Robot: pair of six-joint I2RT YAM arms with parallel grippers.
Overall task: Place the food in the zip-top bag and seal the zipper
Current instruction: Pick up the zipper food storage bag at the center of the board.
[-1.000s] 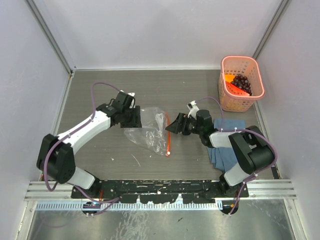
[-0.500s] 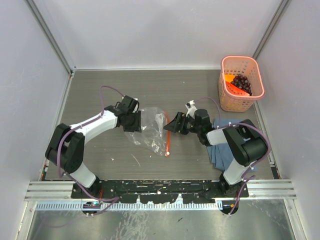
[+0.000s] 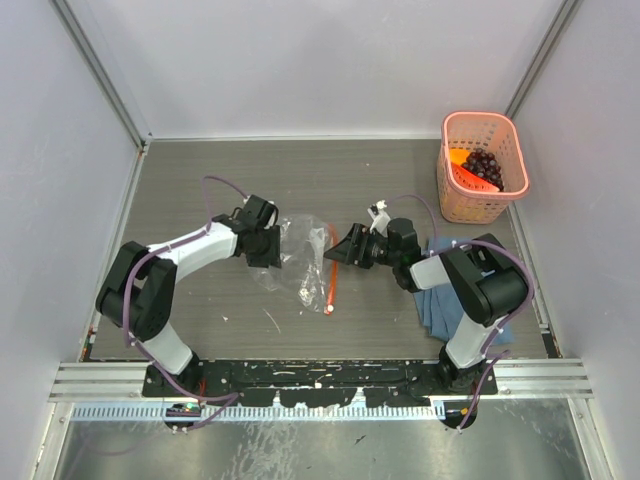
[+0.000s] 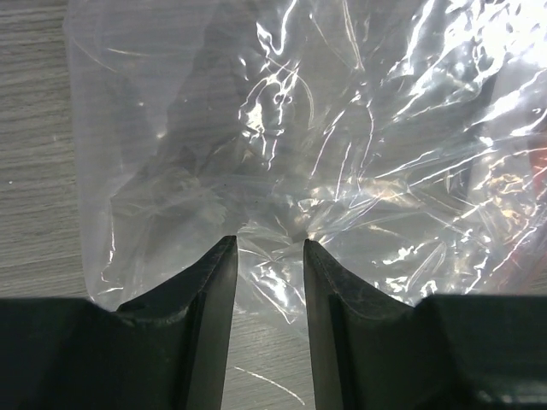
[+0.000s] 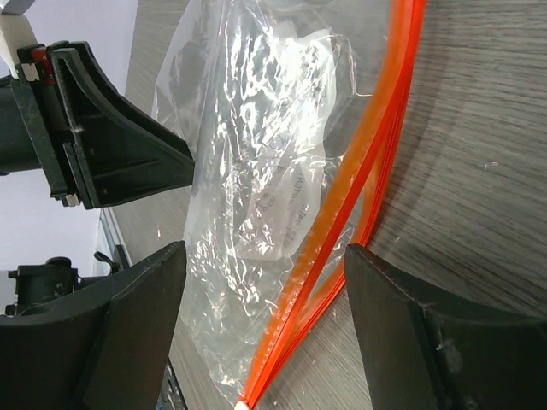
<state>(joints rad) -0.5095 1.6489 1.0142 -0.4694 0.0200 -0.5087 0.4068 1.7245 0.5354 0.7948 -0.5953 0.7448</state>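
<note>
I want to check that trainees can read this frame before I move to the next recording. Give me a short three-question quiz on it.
1. True or false: the grape bunch is already inside the zip-top bag.
2. The right gripper is: A) wide open, the zipper between its fingers; B) shut on the zipper; C) shut on a fruit.
3. What lies under the right arm?
Key: 1 false, it sits in the pink basket; 2 A; 3 a blue cloth.
</note>
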